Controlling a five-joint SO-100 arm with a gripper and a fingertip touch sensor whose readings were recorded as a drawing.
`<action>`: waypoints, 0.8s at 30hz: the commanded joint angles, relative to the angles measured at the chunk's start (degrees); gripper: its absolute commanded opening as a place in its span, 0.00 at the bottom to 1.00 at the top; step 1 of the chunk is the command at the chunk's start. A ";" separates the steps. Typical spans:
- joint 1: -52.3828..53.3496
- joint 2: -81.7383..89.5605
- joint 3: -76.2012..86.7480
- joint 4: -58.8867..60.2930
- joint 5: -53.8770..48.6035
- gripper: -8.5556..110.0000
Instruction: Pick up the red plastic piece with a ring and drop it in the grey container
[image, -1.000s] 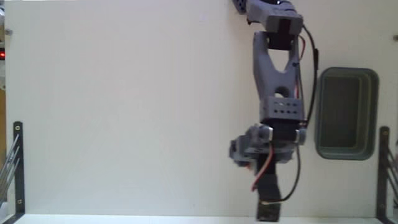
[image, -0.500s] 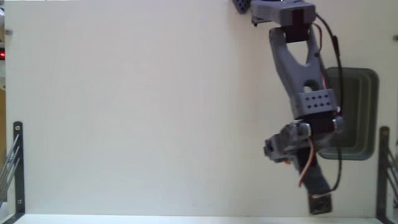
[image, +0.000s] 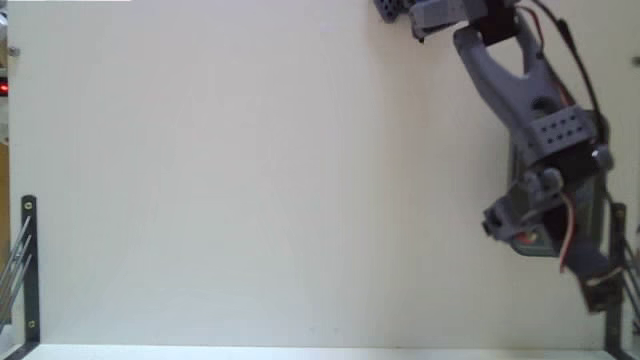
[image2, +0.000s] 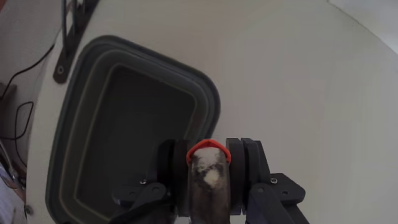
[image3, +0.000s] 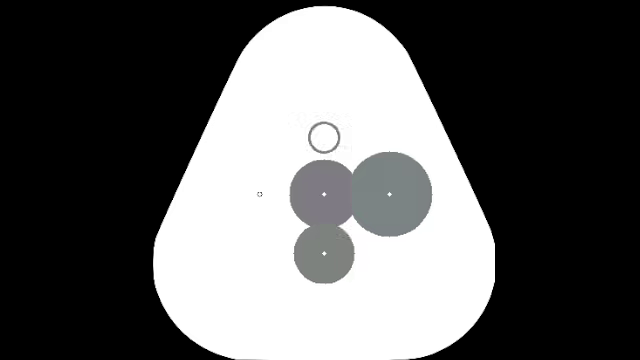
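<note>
Piece (image2: 208, 163) of red plastic with a ring part, pinched between the two dark fingers (image2: 169, 168) at the bottom centre of the wrist view; red arc showing on top, mottled grey body running down toward the bottom edge, long axis pointing up and down in that frame and in line with the fingers. Fingers clenched on it from left and right, no gap visible on either side. In the fixed view, only a small red glint amid the gripper (image: 535, 240) at the right edge, too small to read further. Directly behind the piece in the wrist view, the grey container (image2: 74, 118), a dark rounded-rectangular tub filling the left half of the frame, its thick rim curving past just above and left of the held piece, inside dark and apparently empty. Piece sitting over the rim's lower right corner rather than over the middle of the opening; opening lying up and to the left of the fingers. Height above the rim not readable. In the fixed view, tub almost wholly hidden under the arm at the right side, only a sliver of it showing. Pale worktop (image: 250, 180) bare across the rest. Judged stage: carry nearly finished, release not yet made. Next move probably a short shift toward the upper left of the wrist frame, then letting go; dropped here, the piece could strike the rim and bounce out.
</note>
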 joint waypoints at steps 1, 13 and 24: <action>-3.42 7.03 1.28 -2.17 0.18 0.29; -9.96 9.75 4.96 -3.12 0.18 0.29; -11.74 10.48 5.96 -3.38 0.18 0.29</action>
